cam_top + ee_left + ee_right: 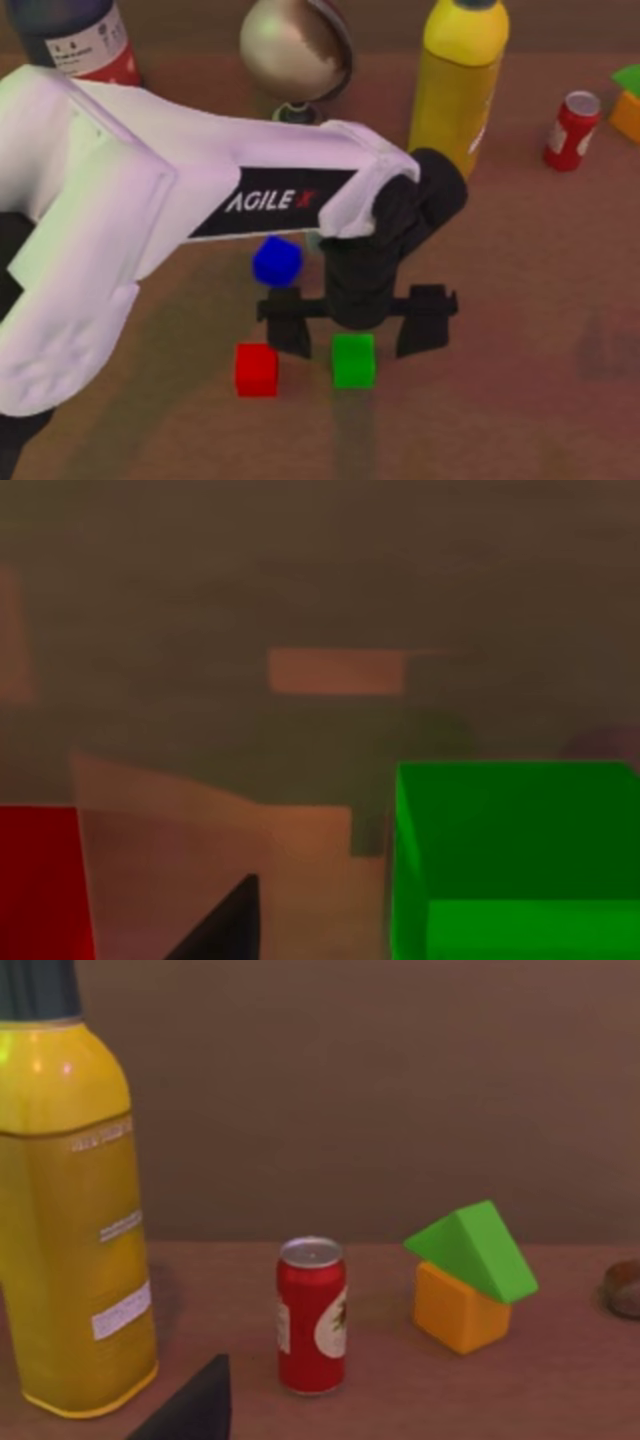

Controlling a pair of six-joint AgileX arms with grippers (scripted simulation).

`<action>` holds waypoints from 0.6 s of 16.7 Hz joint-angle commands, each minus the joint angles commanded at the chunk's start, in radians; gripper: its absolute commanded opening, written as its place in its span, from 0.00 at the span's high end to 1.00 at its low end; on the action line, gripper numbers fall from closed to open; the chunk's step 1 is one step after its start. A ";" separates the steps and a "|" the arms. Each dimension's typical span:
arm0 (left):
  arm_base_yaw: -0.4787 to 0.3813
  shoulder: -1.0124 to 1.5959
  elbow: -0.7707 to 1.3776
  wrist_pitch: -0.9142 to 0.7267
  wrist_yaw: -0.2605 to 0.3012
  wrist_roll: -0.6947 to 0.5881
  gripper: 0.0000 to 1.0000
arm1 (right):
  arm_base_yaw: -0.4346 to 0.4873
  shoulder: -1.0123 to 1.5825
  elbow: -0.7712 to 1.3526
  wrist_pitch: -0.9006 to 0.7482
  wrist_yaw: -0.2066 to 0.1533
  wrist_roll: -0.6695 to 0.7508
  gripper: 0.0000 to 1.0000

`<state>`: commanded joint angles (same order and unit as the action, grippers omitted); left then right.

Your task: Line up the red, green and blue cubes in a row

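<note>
the left tool [355, 318] hangs with fingers spread, empty, over the small bright green cube [353, 360], set just right of the bright red cube [256, 369] on the brown surface [520, 300]; the deep blue cube [277, 261], farther back, is still unplaced.

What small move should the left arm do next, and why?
Probably lift the open left gripper straight up and go for the blue cube. The red cube and green cube already sit side by side; the blue one lies behind them, out of the row.
</note>
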<state>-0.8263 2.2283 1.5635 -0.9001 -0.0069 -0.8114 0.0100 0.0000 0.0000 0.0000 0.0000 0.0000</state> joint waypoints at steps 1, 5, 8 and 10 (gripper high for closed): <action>0.000 0.000 0.000 0.000 0.000 0.000 0.00 | 0.000 0.000 0.000 0.000 0.000 0.000 0.00; 0.002 -0.001 0.000 0.000 0.000 0.000 0.00 | 0.000 0.000 0.000 0.000 0.000 0.000 0.00; 0.004 -0.013 0.030 -0.042 0.000 -0.002 0.00 | 0.000 0.000 0.000 0.000 0.000 0.000 0.00; 0.011 -0.036 0.073 -0.116 0.001 -0.006 0.00 | 0.000 0.000 0.000 0.000 0.000 0.000 0.00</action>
<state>-0.8158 2.1928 1.6367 -1.0166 -0.0063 -0.8169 0.0100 0.0000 0.0000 0.0000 0.0000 0.0000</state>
